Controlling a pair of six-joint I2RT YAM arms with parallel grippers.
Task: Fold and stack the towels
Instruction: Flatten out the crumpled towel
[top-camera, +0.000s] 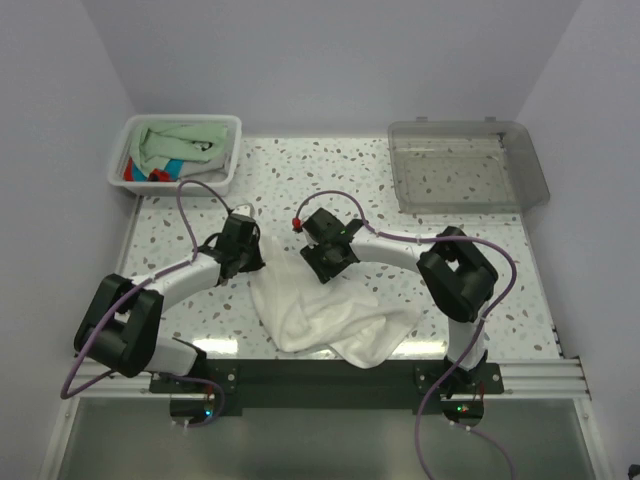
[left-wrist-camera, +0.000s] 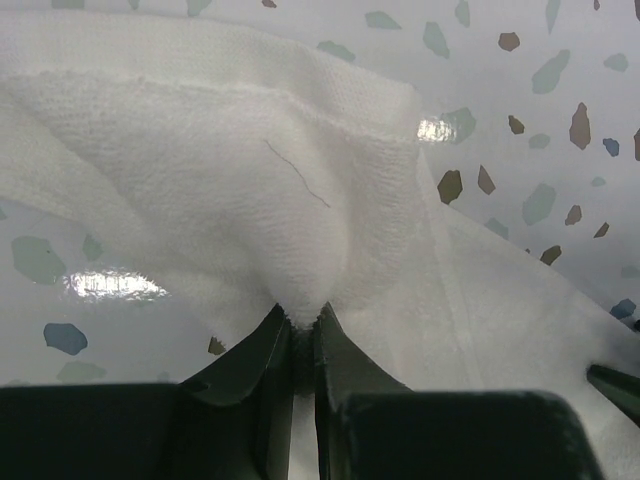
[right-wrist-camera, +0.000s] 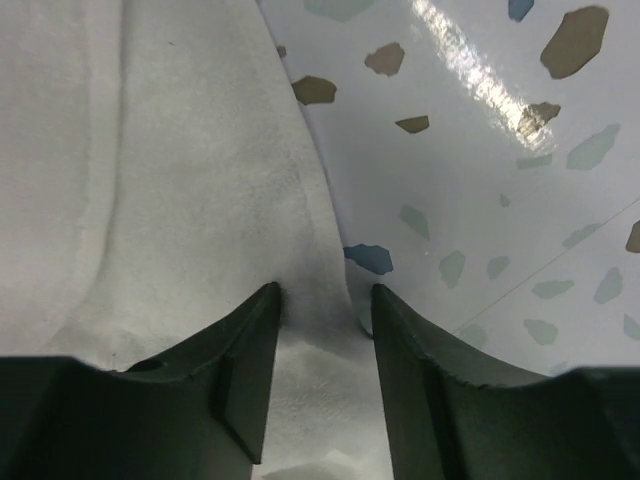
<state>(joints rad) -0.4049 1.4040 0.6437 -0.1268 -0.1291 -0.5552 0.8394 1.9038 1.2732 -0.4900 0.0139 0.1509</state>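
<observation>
Finding: white towel (top-camera: 330, 318) lies rumpled and unfolded on the table (top-camera: 491, 249), at the middle of the near edge, one lobe reaching that edge. Its long axis runs diagonally, from the near-right up toward the far-left. Left claw (left-wrist-camera: 303, 335) is pressed together on a pinched peak of the cloth at the towel's far-left end. Right claw (right-wrist-camera: 325, 300) stands with fingers apart, straddling the towel's far edge. Bare table lies left, right and beyond the cloth. Far left corner: basket (top-camera: 228, 172) holding a mint green towel (top-camera: 185, 140) and a patterned towel (top-camera: 160, 172). Far right corner: tray (top-camera: 465, 165).
</observation>
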